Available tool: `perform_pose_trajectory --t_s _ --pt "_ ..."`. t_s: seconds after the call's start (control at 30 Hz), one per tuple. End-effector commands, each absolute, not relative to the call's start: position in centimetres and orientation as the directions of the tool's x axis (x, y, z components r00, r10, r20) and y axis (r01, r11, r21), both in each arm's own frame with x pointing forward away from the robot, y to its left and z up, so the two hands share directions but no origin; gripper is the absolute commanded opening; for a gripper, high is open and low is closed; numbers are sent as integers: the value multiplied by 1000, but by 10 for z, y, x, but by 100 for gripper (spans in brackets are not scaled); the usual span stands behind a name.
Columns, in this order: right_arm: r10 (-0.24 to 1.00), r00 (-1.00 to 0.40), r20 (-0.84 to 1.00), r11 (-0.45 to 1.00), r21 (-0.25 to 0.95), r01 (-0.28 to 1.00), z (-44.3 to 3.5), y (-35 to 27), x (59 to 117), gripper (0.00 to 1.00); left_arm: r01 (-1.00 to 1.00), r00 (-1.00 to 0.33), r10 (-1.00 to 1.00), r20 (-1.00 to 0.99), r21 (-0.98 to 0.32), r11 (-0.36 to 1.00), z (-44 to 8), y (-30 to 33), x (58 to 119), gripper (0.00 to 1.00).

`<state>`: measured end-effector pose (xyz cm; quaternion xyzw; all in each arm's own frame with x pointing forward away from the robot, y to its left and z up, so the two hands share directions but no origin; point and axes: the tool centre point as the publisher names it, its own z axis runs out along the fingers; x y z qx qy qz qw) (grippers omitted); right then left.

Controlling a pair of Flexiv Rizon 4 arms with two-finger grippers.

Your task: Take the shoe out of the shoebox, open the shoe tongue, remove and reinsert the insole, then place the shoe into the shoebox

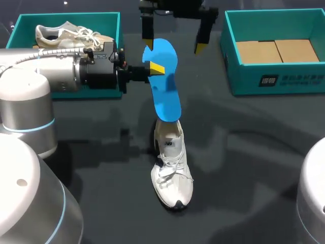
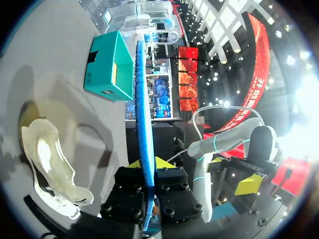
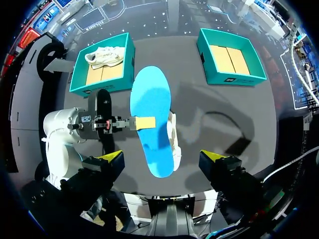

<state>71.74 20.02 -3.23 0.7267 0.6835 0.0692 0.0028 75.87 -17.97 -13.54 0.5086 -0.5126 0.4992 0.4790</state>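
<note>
So: shoe [image 1: 172, 170] out, centre frame; left gripper [image 1: 155, 68] clamped on the blue insole [image 1: 165, 81] above it; right gripper [image 1: 174, 47] spread wide, top centre. Reinsert and boxing not yet done.

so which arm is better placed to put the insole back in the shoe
Left. The left hand is shut on the blue insole over the shoe; the right hand hangs open and empty.

Dark grey table [image 1: 254, 152]
</note>
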Motion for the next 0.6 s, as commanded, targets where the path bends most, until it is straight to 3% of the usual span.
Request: perform_pose_trajectory --t_s 0.03,0.6 --pt "878 29 477 -75 79 994 -40 180 719 100 -1000 -24 -43 999 -25 -17 -136 -180 758 0" --pt "655 37 755 -105 43 993 -58 152 714 100 -1000 -24 -43 999 -25 -17 -136 -180 758 0"
